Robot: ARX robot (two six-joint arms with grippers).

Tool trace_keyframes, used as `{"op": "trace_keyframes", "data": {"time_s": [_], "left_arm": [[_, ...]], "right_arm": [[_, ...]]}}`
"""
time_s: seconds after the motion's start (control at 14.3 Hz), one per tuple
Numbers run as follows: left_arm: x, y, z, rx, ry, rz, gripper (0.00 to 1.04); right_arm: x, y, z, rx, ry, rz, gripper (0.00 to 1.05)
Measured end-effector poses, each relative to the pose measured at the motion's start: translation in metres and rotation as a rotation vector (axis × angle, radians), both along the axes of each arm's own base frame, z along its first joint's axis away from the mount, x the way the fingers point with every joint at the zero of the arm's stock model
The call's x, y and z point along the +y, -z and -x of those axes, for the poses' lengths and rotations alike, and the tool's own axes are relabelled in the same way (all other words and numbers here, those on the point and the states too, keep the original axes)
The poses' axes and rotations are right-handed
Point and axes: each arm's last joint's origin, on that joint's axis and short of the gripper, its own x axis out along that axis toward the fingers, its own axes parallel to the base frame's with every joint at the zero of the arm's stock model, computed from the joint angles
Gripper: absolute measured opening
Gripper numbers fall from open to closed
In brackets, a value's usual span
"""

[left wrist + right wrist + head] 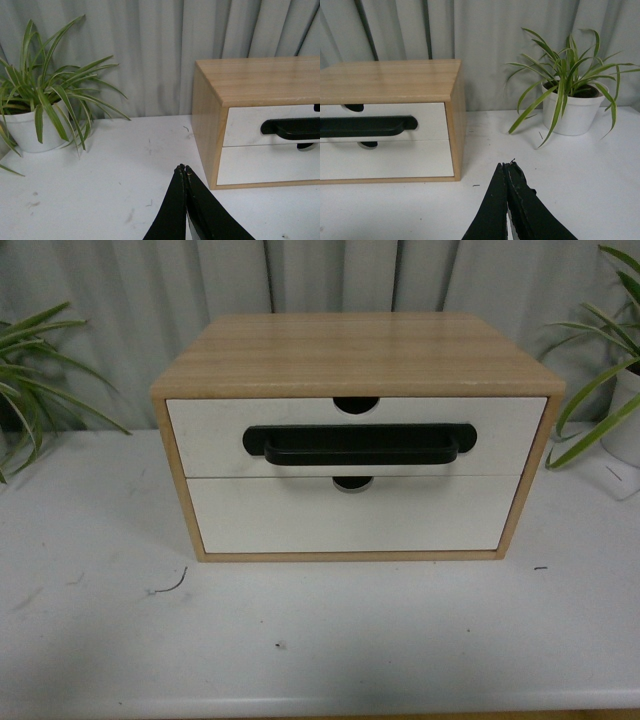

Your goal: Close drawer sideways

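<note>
Front view: light wood cabinet (357, 353) on a scuffed white table (320, 640), pleated grey curtain (140, 300) behind. Striped leaves of the left plant (35, 370) and the right plant (605, 390) at either edge, both well apart from the cabinet front. Upper slot taken by the drawer (356, 436): flat white panel, long black bar handle (360, 445), half-round notch in the top edge; sits flush with the frame as far as can be told. Beneath it the plain lower drawer front (355, 513), also notched. Neither arm in sight; nothing before the panels.

Left wrist view: left gripper (185, 170) with black tapered fingers pressed together, holding nothing, low over bare table. Drawer (270, 125) off to one side and beyond the tips, apart from them. White-potted left plant (37, 115) on the other side.

Right wrist view: right gripper (507, 166) likewise clenched tip to tip on nothing. Drawer (385, 122) near, not touching; right plant (572, 107) opposite in a smooth white pot.
</note>
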Motion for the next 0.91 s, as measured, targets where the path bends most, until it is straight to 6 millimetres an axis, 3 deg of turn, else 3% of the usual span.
{"op": "trace_keyframes", "data": {"time_s": [0.35, 0.56, 0.63, 0.91], "left_arm": [[0.000, 0.009, 0.007, -0.003, -0.001, 0.000, 0.02], [0.000, 0.016, 0.010, -0.014, 0.000, 0.000, 0.02], [0.000, 0.021, 0.020, 0.014, 0.000, 0.001, 0.02], [0.000, 0.019, 0.021, -0.003, 0.000, 0.000, 0.02]], "right_arm": [[0.000, 0.014, 0.000, 0.008, 0.001, -0.001, 0.02], [0.000, 0.013, 0.000, -0.003, 0.000, 0.000, 0.02], [0.000, 0.013, 0.000, -0.004, 0.000, 0.000, 0.02], [0.000, 0.013, 0.000, -0.005, 0.000, 0.000, 0.02]]}}
